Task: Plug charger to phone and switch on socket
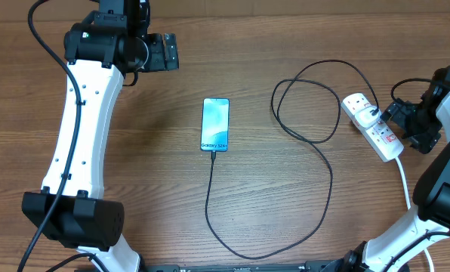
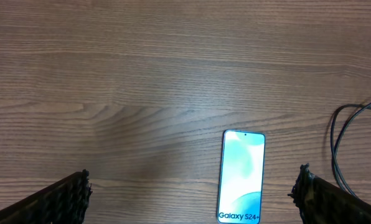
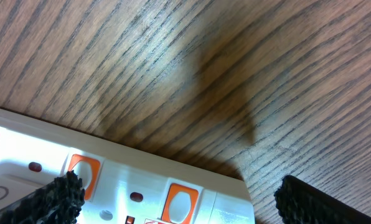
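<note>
Overhead, your slim blue-white phone point(image 1: 215, 125) lay on the brown wooden table point(image 1: 157, 189), the thin black charger cable point(image 1: 210, 177) meeting its near end and looping toward the white socket strip point(image 1: 372, 128). Left wrist: your left gripper point(image 2: 193, 183) stood spread above the phone. Right wrist: your right gripper point(image 3: 179, 193) stood spread over the socket strip.

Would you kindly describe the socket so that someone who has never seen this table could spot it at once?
Look to the right of the wooden table, in front of the right gripper. There a long white power strip lies at a slant, with a white plug in it. Unlike the thin black charger looping beside it, it is blocky, white and carries small red switches.
</note>
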